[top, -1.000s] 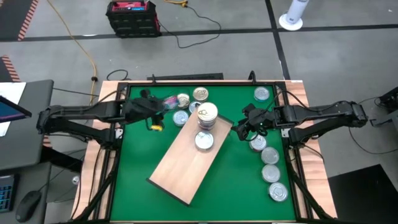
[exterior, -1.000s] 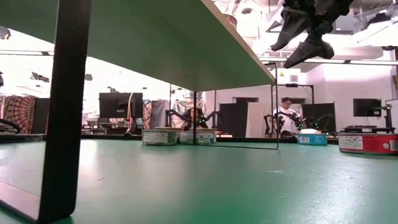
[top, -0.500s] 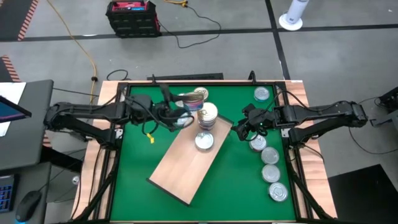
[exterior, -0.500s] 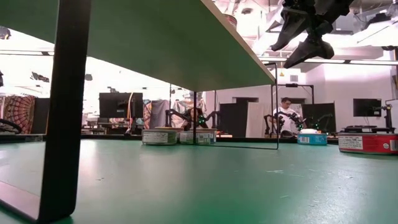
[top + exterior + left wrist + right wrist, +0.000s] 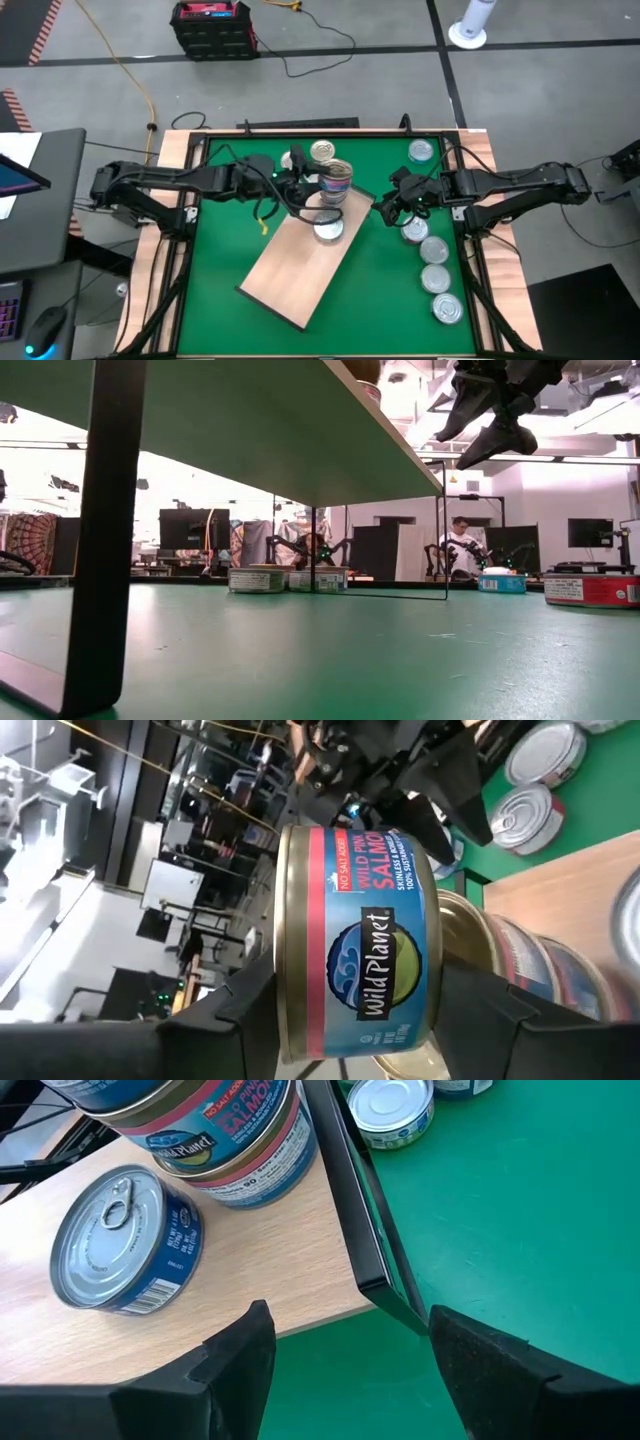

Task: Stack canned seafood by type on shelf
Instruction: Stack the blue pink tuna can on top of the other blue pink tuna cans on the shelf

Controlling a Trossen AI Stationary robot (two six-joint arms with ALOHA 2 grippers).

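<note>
Left gripper (image 5: 355,1010): jaws clamped on a salmon tin (image 5: 355,945) above the stack (image 5: 334,186).
Right gripper (image 5: 345,1345): jaws open, idle beside the shelf (image 5: 295,265).
Risk: off-centre release could topple the stack.

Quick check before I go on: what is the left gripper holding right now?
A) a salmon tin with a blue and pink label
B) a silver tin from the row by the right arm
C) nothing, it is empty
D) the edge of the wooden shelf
A: in the left wrist view the left gripper holds the blue-and-pink salmon tin between its fingers, at the stack on the shelf.
</note>
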